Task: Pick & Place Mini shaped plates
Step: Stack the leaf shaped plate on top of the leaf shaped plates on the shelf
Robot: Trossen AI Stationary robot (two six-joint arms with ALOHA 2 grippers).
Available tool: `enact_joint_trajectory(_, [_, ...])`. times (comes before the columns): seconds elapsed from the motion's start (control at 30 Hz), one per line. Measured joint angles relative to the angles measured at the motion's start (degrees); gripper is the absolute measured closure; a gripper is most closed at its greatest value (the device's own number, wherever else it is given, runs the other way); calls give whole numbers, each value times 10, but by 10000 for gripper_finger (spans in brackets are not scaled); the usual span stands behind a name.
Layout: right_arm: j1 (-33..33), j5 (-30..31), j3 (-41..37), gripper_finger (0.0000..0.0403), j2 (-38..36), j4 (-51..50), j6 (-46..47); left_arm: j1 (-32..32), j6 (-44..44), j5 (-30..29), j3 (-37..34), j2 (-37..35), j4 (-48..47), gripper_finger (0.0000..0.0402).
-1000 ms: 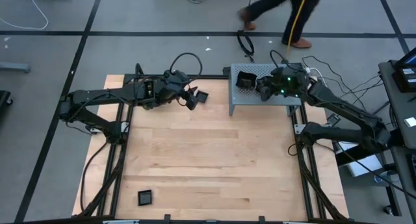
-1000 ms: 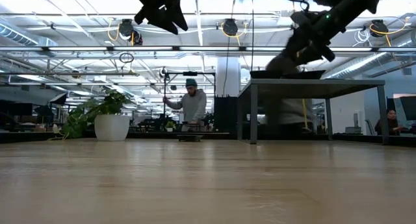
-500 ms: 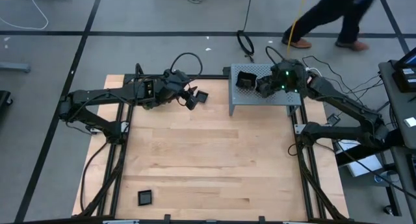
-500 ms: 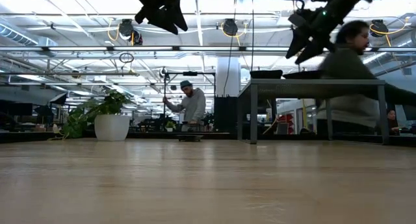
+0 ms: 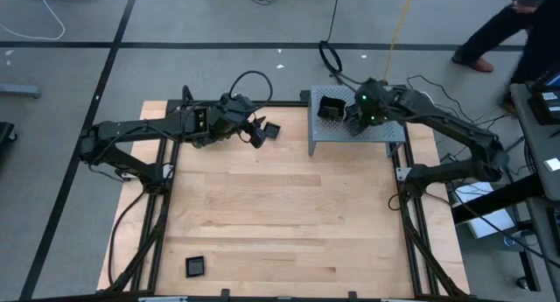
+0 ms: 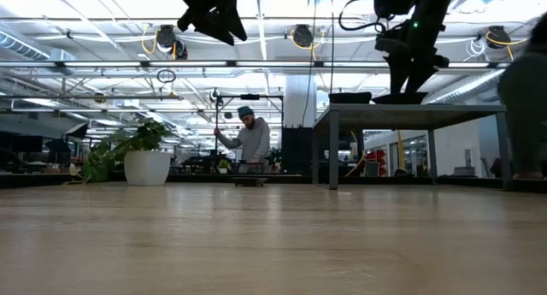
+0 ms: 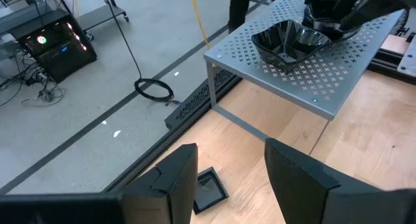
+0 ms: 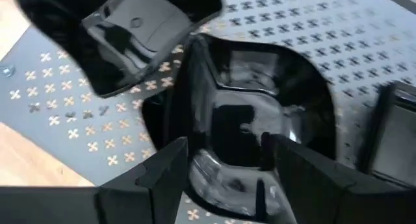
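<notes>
Several glossy black plates (image 5: 332,108) sat side by side on the grey perforated stand (image 5: 376,134) at the table's one o'clock, the right gripper (image 5: 353,115) spread directly over them. Two single plates (image 5: 271,130) (image 5: 195,266) lay at twelve and seven o'clock; the left gripper (image 5: 259,137), jaws apart, hung beside the former.

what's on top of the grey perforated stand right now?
Several glossy black plates sit side by side on the perforated stand, with the open right gripper just above it.
</notes>
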Motion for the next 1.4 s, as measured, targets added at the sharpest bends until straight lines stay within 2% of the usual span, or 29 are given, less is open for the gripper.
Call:
enact_joint_trajectory(0.3, [32,6,1,183,4,70,-29,0,1,0,0,0,-3,218])
enact_joint_trajectory(0.5, [41,54,1,183,18,80,-45,0,1,0,0,0,-3,218])
enact_joint_trajectory(0.93, [47,47,1,183,5,85,-44,0,1,1,0,0,-11,218])
enact_joint_trajectory(1.17, [47,44,1,183,3,77,5,0,1,1,0,0,-12,218])
enact_joint_trajectory(1.3, [47,6,1,183,3,68,36,0,1,1,0,0,-12,218])
enact_joint_trajectory(1.4, [47,0,1,183,2,67,51,0,1,1,0,0,-12,217])
